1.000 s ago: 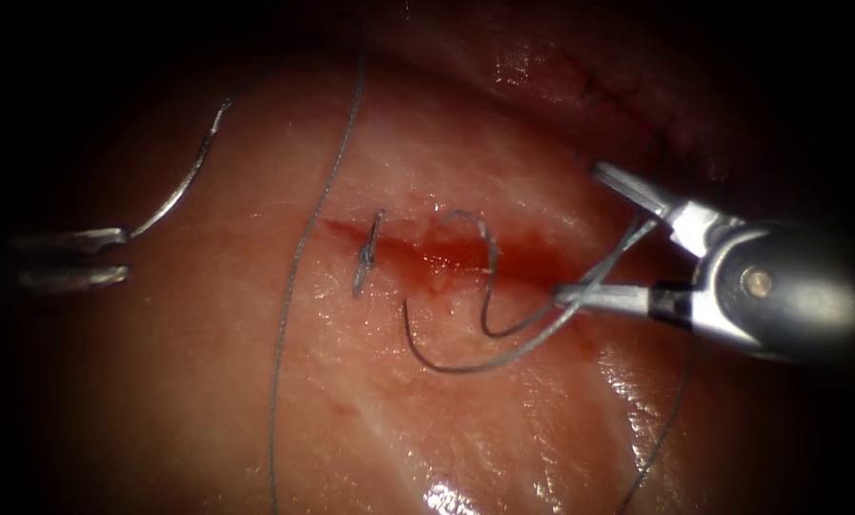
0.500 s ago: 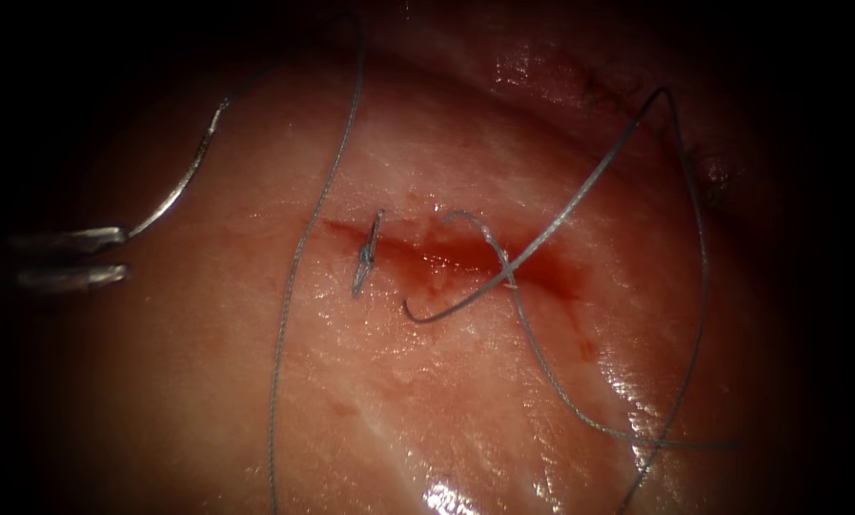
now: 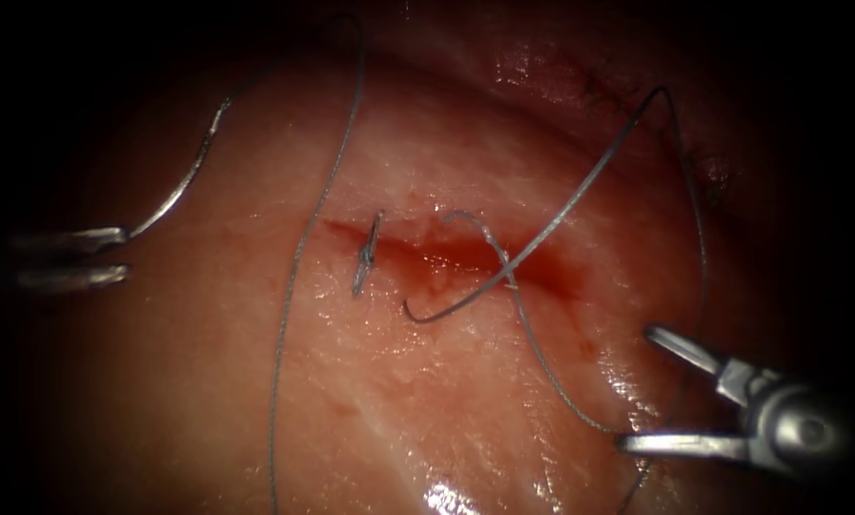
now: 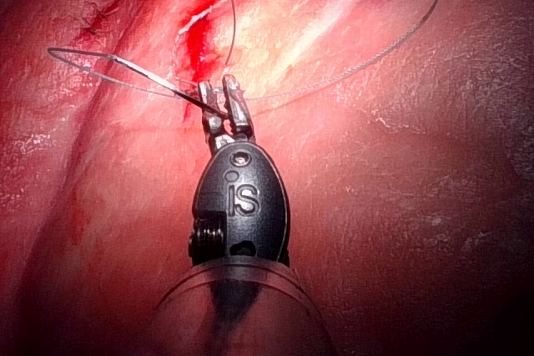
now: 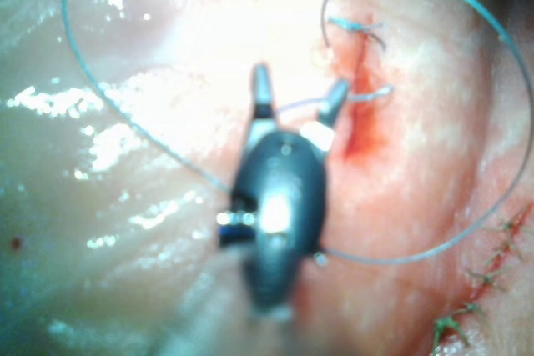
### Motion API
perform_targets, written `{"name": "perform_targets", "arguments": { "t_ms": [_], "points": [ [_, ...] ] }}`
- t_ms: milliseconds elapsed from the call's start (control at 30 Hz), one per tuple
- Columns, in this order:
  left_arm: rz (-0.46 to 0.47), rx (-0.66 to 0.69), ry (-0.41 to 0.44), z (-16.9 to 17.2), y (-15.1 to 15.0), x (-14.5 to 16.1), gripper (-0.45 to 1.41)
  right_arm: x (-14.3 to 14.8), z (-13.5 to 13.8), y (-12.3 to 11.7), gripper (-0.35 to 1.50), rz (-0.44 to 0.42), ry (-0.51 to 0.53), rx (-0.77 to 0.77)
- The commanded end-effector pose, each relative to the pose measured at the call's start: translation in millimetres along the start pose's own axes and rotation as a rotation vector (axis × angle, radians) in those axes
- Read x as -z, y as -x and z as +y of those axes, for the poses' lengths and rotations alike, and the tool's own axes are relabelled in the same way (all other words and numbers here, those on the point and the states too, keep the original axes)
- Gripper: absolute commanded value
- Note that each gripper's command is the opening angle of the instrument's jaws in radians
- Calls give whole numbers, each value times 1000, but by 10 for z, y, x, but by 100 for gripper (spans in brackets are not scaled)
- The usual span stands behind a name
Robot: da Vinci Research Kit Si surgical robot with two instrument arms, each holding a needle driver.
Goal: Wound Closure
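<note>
Wound first: the short red-lined cut (image 3: 446, 256) lies across the middle of the pale pink, glistening tissue (image 3: 398, 401), and I judge it only partly closed. At its left end sits one finished knotted stitch (image 3: 365, 253) with short cut tails. Near the middle, the thin grey thread (image 3: 560, 215) crosses the cut as a slack loop that does not draw the edges together. To the right of that crossing the cut gapes, with red fluid (image 3: 541, 272) pooled in it. So one stitch is done, a second looks laid but loose, and the right end has none.

The curved steel needle (image 3: 179, 181) is out of the tissue, well left of the cut near the tissue's left edge. My left tool (image 3: 125, 255) has its fingers clamped on the needle near one end, and the rest of the curve arcs up and away from them. The left wrist view shows the same hold (image 4: 221, 89).

My right tool (image 3: 637, 388) hovers toward the tissue's lower right corner, its fingers spread wide and holding nothing. One strand passes just beside the lower finger.

Slack thread is the clutter I judge most likely to snag. One long strand runs top to bottom left of the cut, and a wide loop swings round its right side. An older dark-stitched line (image 3: 627, 95) lies near the upper right edge.
</note>
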Motion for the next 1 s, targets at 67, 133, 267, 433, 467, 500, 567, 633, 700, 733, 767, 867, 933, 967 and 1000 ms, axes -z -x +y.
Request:
{"name": "perform_targets", "arguments": {
  "t_ms": [67, 133, 267, 433, 467, 500, 567, 633, 700, 733, 767, 867, 933, 967, 1000],
  "points": [
    [0, 3, 2, 6, 7, -6, -45, -49, -6, 12, 145, 7, 16, -7],
    [0, 3, 1, 7, 7, -6, -45, -67, -3, 17, 140, 4, 30, -6],
    [0, 2, 0, 7, 8, -8, -45, -104, 5, 25, 136, -4, 65, -36],
    [1, 2, 0, 7, 9, -8, -45, -121, 9, 11, 135, 20, 99, -48],
    [1, 2, 1, 6, 10, -8, -45, -122, 9, 8, 133, 24, 103, -51],
    [1, 2, 0, 7, 10, -9, -45, -124, 10, 5, 133, 28, 107, -53],
    [0, 1, -1, 7, 10, -9, -45, -132, 10, -2, 131, 36, 119, -58],
    [-2, 1, 1, 8, 10, -10, -45, -143, 7, 0, 130, 32, 126, -62],
    [-2, 1, 1, 8, 10, -9, -45, -148, 5, 3, 115, 22, 124, -59],
    [-2, 1, 1, 8, 9, -9, -45, -148, 3, 5, 78, 13, 118, -56],
    [-2, 1, 1, 8, 9, -9, -45, -147, 3, 7, 41, 6, 112, -55],
    [-2, 1, 2, 7, 9, -8, -45, -136, 1, 8, -35, 6, 100, -53],
    [-1, 1, 3, 7, 9, -7, -45, -124, -2, 6, -35, 4, 99, -47],
    [-1, 1, 4, 6, 9, -7, -45, -113, -7, 3, -35, 5, 101, -46],
    [-1, 2, 4, 6, 9, -7, -45, -107, -11, -1, -35, 7, 99, -46]
  ]
}}
